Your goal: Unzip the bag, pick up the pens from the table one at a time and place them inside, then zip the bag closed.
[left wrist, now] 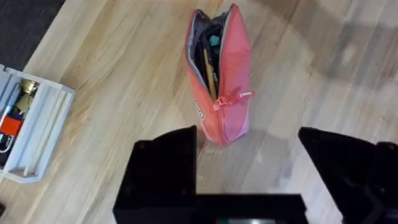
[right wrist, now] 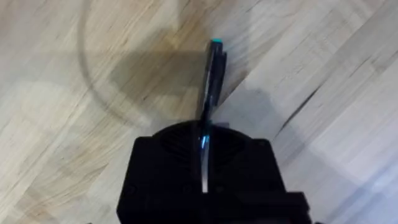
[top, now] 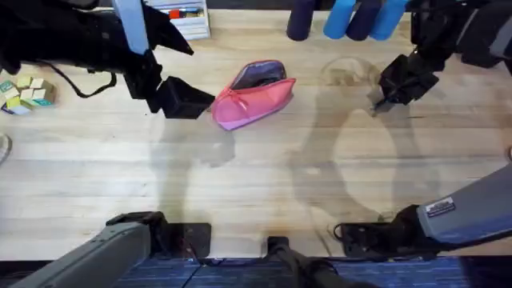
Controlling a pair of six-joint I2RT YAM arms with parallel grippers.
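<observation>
On the pale butcher-block wooden table (top: 240,172), the right gripper (right wrist: 205,146) is clamped on a thin dark pen with a teal tip (right wrist: 212,74). The left gripper (left wrist: 249,165), fingers spread wide and empty, sits just beside the small pink fabric pouch (left wrist: 227,81), which lies unzipped with a yellow-tan pen (left wrist: 210,74) inside.

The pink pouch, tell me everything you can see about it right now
The pink pouch is a small oblong fabric case with a grey lining. It lies on the wooden table, its zipper open along the top, the pink pull hanging near one end. Pens show inside, one tan, one with teal. The open left gripper hovers beside it, not touching.
</observation>
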